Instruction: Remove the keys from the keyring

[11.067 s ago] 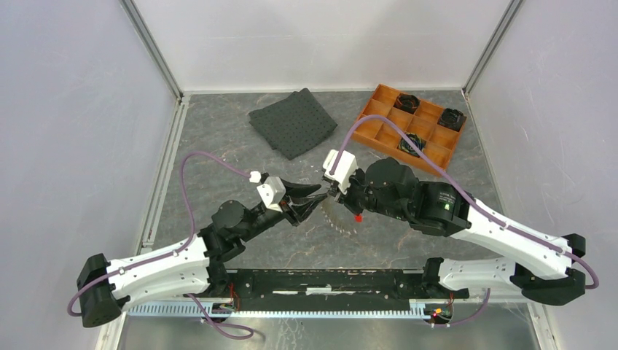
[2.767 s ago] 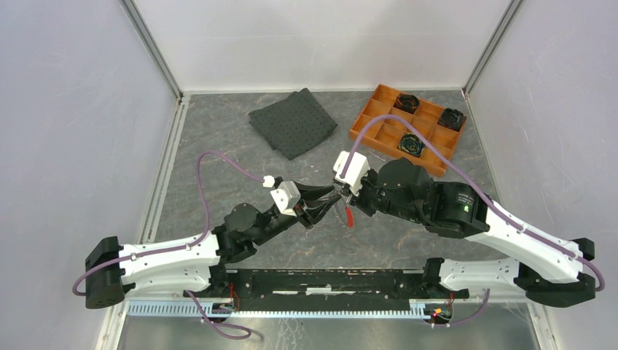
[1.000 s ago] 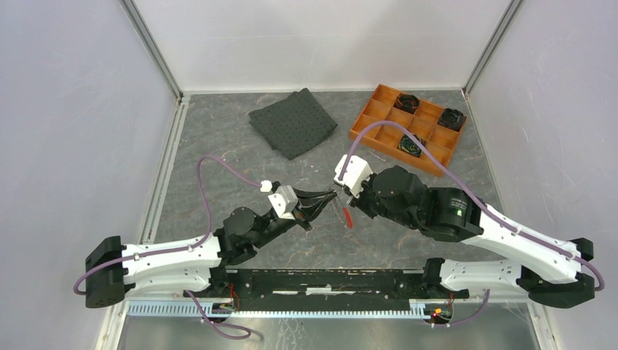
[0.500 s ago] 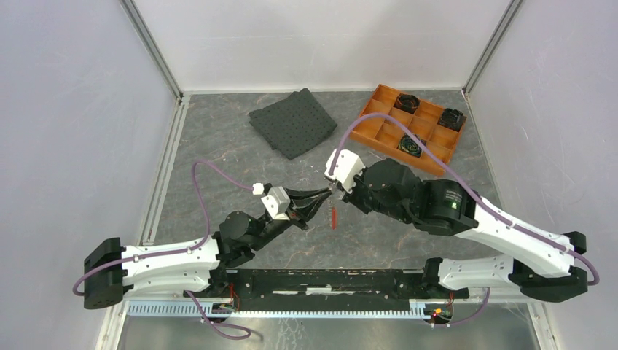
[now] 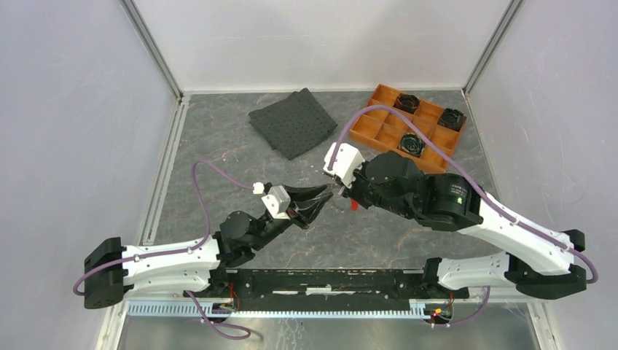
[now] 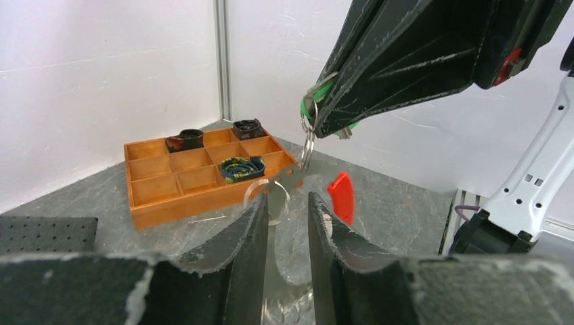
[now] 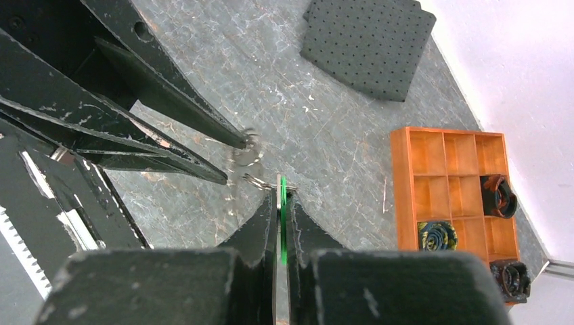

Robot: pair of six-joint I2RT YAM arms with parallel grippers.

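Observation:
My right gripper point(image 5: 341, 191) point(image 7: 281, 195) is shut on the green key point(image 7: 282, 184) point(image 6: 318, 101), held above the table. The thin keyring point(image 6: 308, 139) point(image 7: 256, 181) hangs from that key at the fingertips. My left gripper point(image 5: 323, 200) point(image 6: 287, 200) faces it, open by a narrow gap with nothing clamped. A blurred metal loop point(image 6: 267, 200) sits at its left fingertip. The red key point(image 6: 342, 196) point(image 5: 354, 205) hangs just beyond, its blade pointing at that loop. Whether it is still threaded on I cannot tell.
An orange compartment tray point(image 5: 379, 124) stands at the back right with black gear-like pieces point(image 5: 412, 144) in some cells. A dark dotted cloth point(image 5: 293, 122) lies at the back centre. Walls close in the table on three sides.
My left gripper has gone from shut to open. The red key has swung left and then right under the right gripper. The right gripper has stayed shut on the green key.

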